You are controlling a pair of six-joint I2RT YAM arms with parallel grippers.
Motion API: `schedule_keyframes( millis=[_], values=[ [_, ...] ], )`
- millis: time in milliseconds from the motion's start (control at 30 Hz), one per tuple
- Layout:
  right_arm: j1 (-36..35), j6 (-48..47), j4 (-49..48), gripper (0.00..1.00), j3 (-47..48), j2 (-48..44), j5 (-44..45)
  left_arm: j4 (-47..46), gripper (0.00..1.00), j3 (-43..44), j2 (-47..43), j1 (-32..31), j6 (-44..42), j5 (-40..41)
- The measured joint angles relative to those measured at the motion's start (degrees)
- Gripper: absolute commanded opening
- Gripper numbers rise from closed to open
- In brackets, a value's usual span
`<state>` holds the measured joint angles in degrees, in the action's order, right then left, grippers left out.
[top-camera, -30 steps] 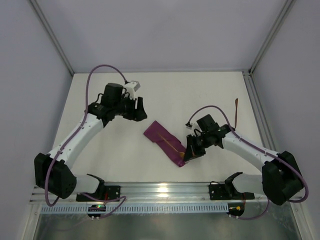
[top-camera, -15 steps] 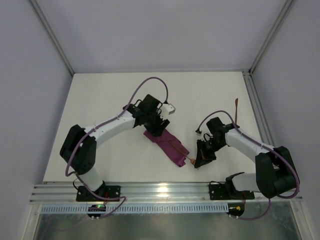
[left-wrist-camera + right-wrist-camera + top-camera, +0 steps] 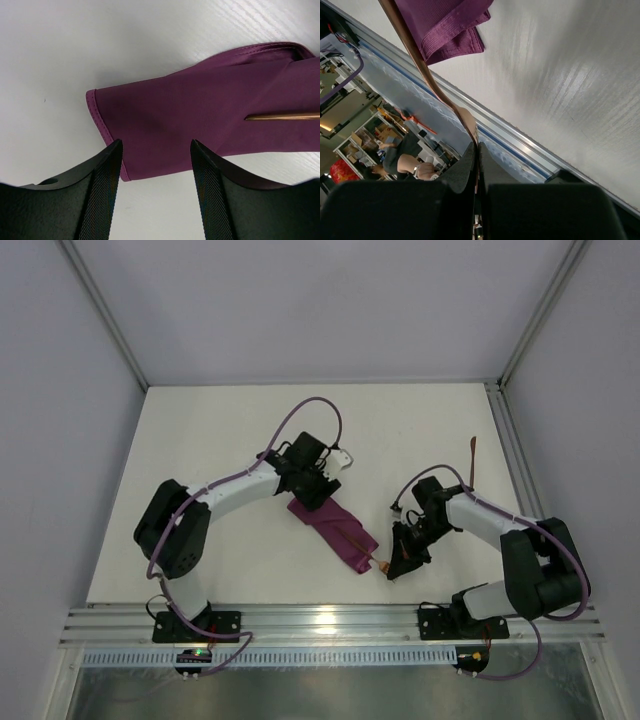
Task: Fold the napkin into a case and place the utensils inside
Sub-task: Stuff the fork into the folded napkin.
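Case (image 3: 322, 517): flat purple strip lying diagonally mid-worktop (image 3: 200, 440).
Left hand (image 3: 155, 150): part open over the case's far end, probably to steady it.
Right hand (image 3: 476, 146): pinching 1 end of a copper utensil (image 3: 427, 75), which points into the case's near opening.
Hidden: its head is in the gripper, so fork or knife is unclear.
Spare utensil (image 3: 472, 462): far right, well apart.

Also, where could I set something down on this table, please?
The far half of the table is bare, and so is the near strip between the napkin and the front rail. The middle is crowded: the left gripper hovers at the napkin, and the right gripper holds a utensil lying across it. Another utensil lies by the right edge.
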<state>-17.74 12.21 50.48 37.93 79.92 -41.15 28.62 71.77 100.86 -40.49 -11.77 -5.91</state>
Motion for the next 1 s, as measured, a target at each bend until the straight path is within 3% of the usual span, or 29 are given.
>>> schedule_keyframes(
  millis=[667,1000],
  values=[
    [1.3,1.5,-6.8,0.03,7.1,12.4,-5.0,-3.6,0.58,-2.7,0.0,-4.1,-6.8,-6.3],
    [1.5,0.7,-5.3,0.03,12.8,15.1,-5.1,-5.9,0.58,-2.7,0.0,-2.9,-6.3,-1.2]
  ],
)
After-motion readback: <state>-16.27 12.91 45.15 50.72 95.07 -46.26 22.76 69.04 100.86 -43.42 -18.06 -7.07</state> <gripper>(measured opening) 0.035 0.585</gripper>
